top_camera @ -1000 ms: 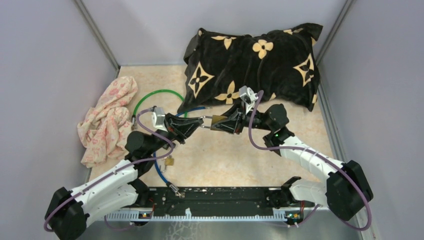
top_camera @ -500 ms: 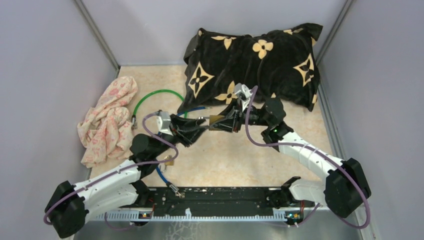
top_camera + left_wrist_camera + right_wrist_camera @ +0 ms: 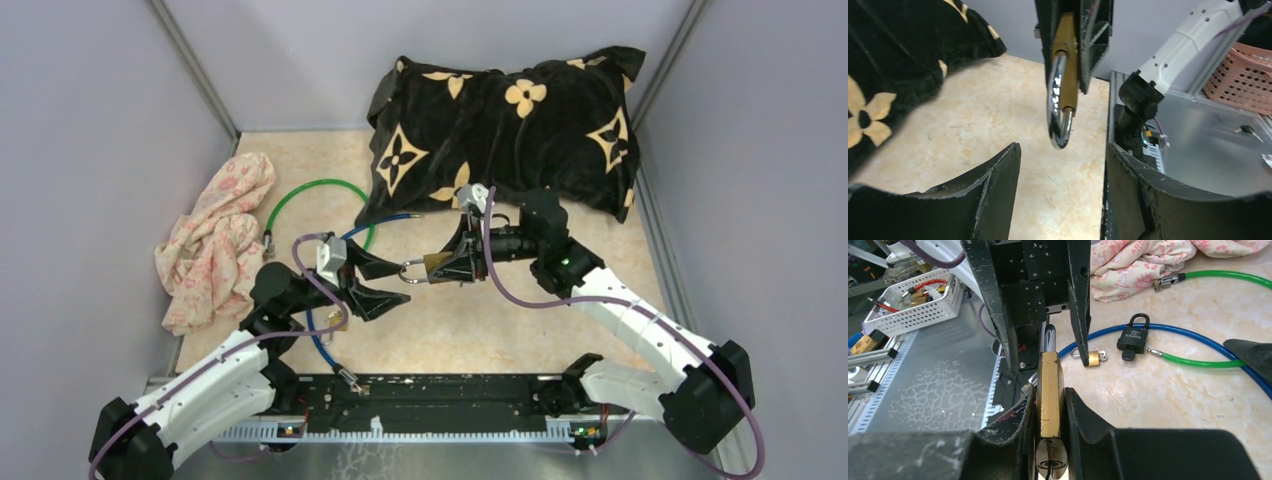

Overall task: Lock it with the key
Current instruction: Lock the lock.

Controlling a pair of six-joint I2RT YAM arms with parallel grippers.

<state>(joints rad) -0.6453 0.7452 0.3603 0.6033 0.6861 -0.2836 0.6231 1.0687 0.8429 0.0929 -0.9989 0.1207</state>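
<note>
Backed away since a moment ago, the left pincer (image 3: 385, 283) hangs spread wide, just left of the brass padlock (image 3: 430, 266), whose shackle points toward that gap. The right pincer (image 3: 446, 266) pinches the padlock's body, holding it above the middle of the bench (image 3: 480, 325).

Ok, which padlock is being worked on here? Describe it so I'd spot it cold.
Find the black flower-patterned pillow at the back; just in front of it the right end effector grips a big brass padlock in mid-air. Unlike the black padlock and the small brass padlock lying by the blue cable, it is off the table.
</note>
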